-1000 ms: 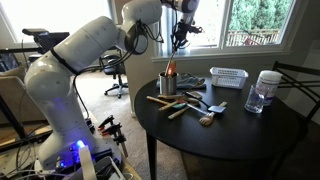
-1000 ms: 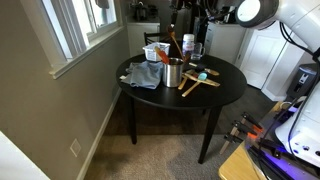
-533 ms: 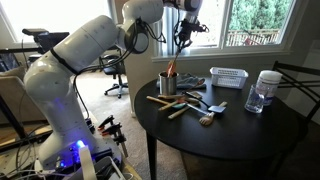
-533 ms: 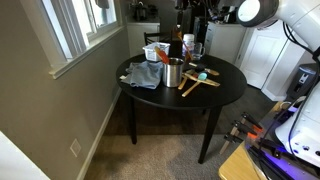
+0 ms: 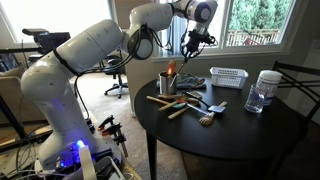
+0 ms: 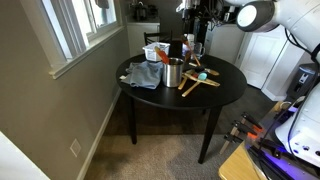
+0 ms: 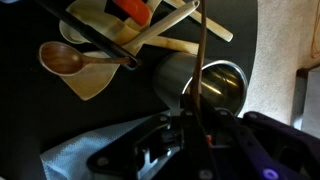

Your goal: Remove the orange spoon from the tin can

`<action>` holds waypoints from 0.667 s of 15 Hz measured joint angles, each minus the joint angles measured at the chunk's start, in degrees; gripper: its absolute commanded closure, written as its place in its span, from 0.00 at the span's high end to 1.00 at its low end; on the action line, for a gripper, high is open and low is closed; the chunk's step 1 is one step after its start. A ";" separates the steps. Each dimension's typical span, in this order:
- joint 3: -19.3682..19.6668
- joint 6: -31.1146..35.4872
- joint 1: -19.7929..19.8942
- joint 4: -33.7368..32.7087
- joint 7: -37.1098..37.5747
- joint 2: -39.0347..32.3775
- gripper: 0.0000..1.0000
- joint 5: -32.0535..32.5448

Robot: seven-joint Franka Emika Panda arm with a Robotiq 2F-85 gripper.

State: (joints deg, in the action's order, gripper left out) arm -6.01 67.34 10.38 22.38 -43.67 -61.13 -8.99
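The tin can [image 5: 167,84] stands upright near the edge of the round black table [image 5: 240,145]; it also shows in an exterior view [image 6: 174,72] and, open-mouthed, in the wrist view [image 7: 215,85]. My gripper [image 5: 192,44] hangs above and to one side of the can and is shut on the handle of the orange spoon [image 5: 171,68]. The spoon slants down from the jaws, its lower end just over the can's rim. In the wrist view the spoon [image 7: 202,50] is a thin stick running from the jaws [image 7: 205,135] across the can. Whether its tip is still inside the can is unclear.
Pale wooden utensils [image 5: 165,101] and a brush [image 5: 207,121] lie beside the can. A white slatted basket [image 5: 228,77] and a clear jar [image 5: 265,92] stand farther back. A blue-grey cloth [image 6: 145,75] lies by the can. A window is close behind.
My gripper has moved sideways away from over the can, carrying the spoon's handle with it, so the spoon now leans further from upright. The can has stayed put.
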 measured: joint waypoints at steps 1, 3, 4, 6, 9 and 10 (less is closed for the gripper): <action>-0.01 0.16 0.52 0.51 0.00 -0.97 0.07 -0.10; -0.02 0.55 1.19 1.28 0.00 -3.07 0.07 -0.31; -0.03 0.71 1.36 1.53 0.00 -4.09 0.07 -0.37; -0.05 0.84 1.42 1.99 0.00 -5.70 0.07 -0.42; -0.19 0.85 1.38 2.03 0.11 -7.21 0.33 -0.49; -0.23 0.85 1.42 2.03 0.28 -7.42 0.35 -0.61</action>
State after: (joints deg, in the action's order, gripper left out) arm -6.24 68.18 11.80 24.42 -43.39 -68.56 -9.60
